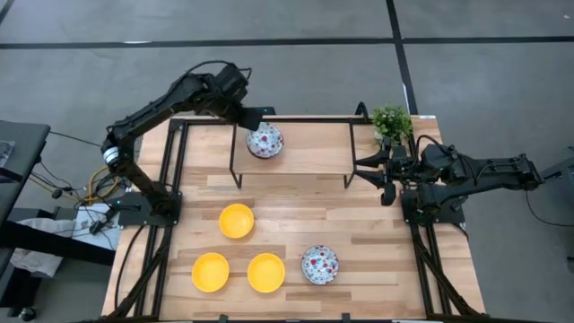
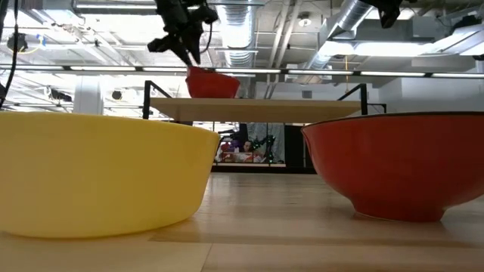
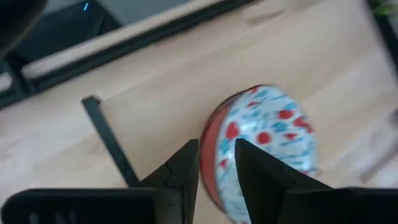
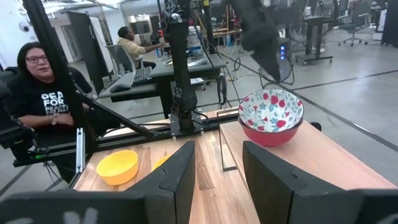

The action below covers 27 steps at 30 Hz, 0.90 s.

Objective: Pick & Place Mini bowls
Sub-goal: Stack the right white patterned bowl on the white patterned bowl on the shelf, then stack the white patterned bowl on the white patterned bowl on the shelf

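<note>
A speckled mini bowl (image 1: 265,140), white inside and red outside (image 2: 212,83), stands upright on its base on the raised wooden shelf (image 1: 309,152) at the far side. My left gripper (image 3: 216,149) hangs open just above its rim, one finger over the inside and one over the outside; I see no touch. Three yellow mini bowls (image 1: 236,220) (image 1: 210,272) (image 1: 265,272) and a second speckled one (image 1: 319,264) rest on the table near the front. My right gripper (image 1: 387,179) waits open at the right, pointing level, nothing between its fingers (image 4: 219,149).
The shelf stands on thin black legs (image 1: 235,161). A small green plant (image 1: 392,121) sits at its far right corner. Black frame rails (image 1: 170,179) run along both table sides. Beyond the table a person (image 4: 37,81) sits, and another (image 4: 130,37) is at a desk.
</note>
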{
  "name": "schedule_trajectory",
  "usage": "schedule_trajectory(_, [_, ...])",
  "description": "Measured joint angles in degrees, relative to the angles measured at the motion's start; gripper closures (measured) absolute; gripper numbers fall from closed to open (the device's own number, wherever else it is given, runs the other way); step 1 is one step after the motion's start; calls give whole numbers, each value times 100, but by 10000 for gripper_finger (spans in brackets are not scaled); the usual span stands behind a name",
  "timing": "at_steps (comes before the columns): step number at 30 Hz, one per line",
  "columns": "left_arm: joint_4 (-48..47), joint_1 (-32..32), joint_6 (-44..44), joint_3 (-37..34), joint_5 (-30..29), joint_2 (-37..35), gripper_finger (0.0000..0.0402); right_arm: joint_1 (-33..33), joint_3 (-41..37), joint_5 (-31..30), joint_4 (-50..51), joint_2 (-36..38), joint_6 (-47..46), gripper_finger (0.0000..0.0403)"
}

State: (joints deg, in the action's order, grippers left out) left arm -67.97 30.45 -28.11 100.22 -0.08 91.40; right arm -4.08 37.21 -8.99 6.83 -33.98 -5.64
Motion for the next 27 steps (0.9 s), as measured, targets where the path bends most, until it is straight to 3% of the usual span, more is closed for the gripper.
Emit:
schedule_trajectory(9, [294, -111, 383, -245, 457, -125, 332, 0, 0, -1, 2, 0, -1, 280])
schedule_trajectory(19, [589, -109, 389, -468, 461, -194, 388, 0, 0, 0, 7, 0, -98, 280])
schedule_trajectory(27, [612, -1102, 694, -512, 234, -732, 396, 2, 1, -2, 143, 0, -192, 280])
